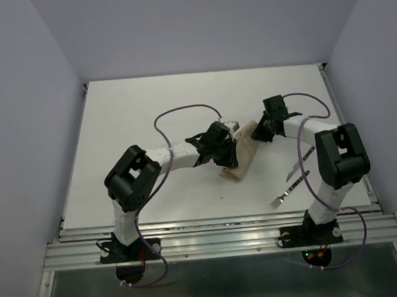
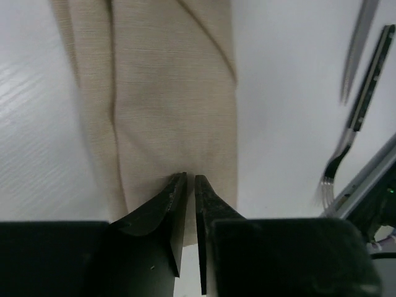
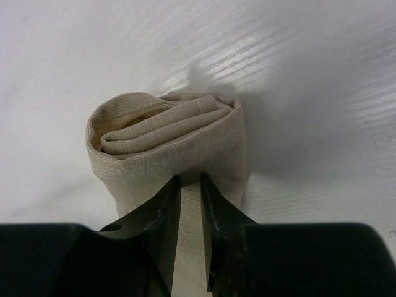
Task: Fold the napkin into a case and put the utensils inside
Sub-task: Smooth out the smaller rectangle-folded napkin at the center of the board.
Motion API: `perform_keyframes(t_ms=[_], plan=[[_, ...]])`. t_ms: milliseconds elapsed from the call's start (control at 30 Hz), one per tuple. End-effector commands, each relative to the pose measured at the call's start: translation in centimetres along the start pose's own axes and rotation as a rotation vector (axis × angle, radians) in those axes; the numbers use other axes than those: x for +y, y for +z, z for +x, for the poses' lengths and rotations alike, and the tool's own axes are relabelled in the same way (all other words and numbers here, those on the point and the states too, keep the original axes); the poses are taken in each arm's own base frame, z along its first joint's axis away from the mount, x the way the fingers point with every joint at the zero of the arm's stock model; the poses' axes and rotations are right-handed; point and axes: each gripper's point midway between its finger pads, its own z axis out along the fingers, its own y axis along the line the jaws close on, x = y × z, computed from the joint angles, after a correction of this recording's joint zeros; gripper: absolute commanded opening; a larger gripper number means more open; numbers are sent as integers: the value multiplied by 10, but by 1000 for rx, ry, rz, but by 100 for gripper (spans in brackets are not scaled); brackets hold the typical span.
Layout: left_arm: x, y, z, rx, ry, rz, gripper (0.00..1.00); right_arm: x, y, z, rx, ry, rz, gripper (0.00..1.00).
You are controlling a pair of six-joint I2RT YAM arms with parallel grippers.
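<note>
The beige napkin point(image 1: 243, 160) lies mid-table, folded into a narrow strip like a case. My left gripper point(image 1: 225, 148) is at its left side; in the left wrist view the jaws point(image 2: 190, 176) are almost closed on the near end of the cloth point(image 2: 173, 93). My right gripper point(image 1: 260, 131) is at the far end. In the right wrist view its fingers point(image 3: 190, 178) pinch a layer of the napkin point(image 3: 167, 133), whose end looks rolled with layers inside. The fork point(image 1: 289, 189) and knife point(image 1: 297, 165) lie on the table to the right, outside the cloth.
The fork point(image 2: 365, 99) and knife point(image 2: 359, 43) lie side by side close to the right arm's base. The metal rail of the table's near edge point(image 1: 219, 240) runs in front of both bases. White walls surround the table.
</note>
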Motion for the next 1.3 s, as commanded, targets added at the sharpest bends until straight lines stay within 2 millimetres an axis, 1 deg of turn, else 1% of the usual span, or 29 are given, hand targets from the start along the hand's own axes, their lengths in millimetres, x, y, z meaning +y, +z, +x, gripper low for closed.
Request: perform_keyframes(t_ms=[0, 33, 67, 167, 200, 300, 333, 367, 400, 433, 467, 533, 567, 633, 667, 700, 800, 833, 867, 900, 967, 1000, 1033, 1067, 1167, 1200, 1267], plan=[[38, 4, -1, -6, -17, -80, 21, 20, -18, -19, -55, -29, -37, 26], [41, 3, -3, -12, -23, -75, 19, 20, -19, -19, -57, -35, -41, 26], [49, 0, -2, -12, -38, -84, 18, 23, -22, -22, -62, -41, -49, 27], [51, -9, -9, -40, -44, -71, 18, 26, -27, -26, -67, -69, -53, 27], [49, -11, -10, -42, -40, -63, 18, 31, -29, -30, -75, -84, -64, 27], [40, -19, -17, -59, -21, -32, 18, 33, -27, -30, -62, -115, -66, 27], [36, -23, -20, -67, -13, -19, 18, 36, -27, -33, -56, -122, -60, 27], [34, -24, -21, -69, -8, -14, 19, 33, -19, -30, -38, -125, -39, 27], [33, -26, -22, -72, -1, -10, 19, 34, -18, -31, -35, -131, -36, 27], [32, -27, -23, -70, 7, -9, 19, 36, -17, -34, -41, -136, -42, 27], [32, -28, -24, -72, 9, -10, 19, 41, -18, -32, -41, -143, -50, 27], [32, -29, -25, -72, 16, -13, 19, 42, -15, -33, -42, -137, -51, 27], [32, -29, -26, -73, 20, -12, 19, 47, -16, -37, -48, -135, -59, 27], [32, -29, -26, -67, 24, -10, 20, 48, -11, -37, -44, -131, -54, 27], [32, -29, -26, -67, 31, -7, 20, 52, -10, -41, -51, -129, -60, 27], [32, -29, -26, -64, 32, -7, 20, 50, -1, -39, -35, -129, -46, 27], [31, -31, -30, -68, 39, -8, 20, 46, 12, -38, -13, -122, -7, 27], [31, -31, -30, -67, 43, -10, 20, 49, 15, -41, -16, -117, -8, 27], [29, -33, -33, -74, 48, -7, 20, 44, 25, -36, 0, -115, 12, 27], [28, -34, -35, -77, 55, -6, 20, 47, 28, -39, -4, -110, 10, 27], [25, -35, -42, -93, 68, -4, 20, 43, 37, -37, 11, -106, 34, 27], [26, -36, -39, -77, 64, -11, 20, 43, 40, -37, 12, -103, 41, 27], [26, -37, -39, -73, 67, -13, 21, 46, 40, -41, 3, -100, 41, 27], [24, -38, -42, -79, 71, -7, 21, 42, 42, -40, 9, -101, 63, 27], [19, -43, -46, -89, 72, 1, 21, 42, 38, -42, 5, -104, 67, 27], [18, -44, -49, -97, 73, 3, 21, 45, 31, -45, -10, -104, 56, 27], [16, -46, -49, -97, 75, 8, 21, 48, 25, -47, -22, -109, 40, 27]])
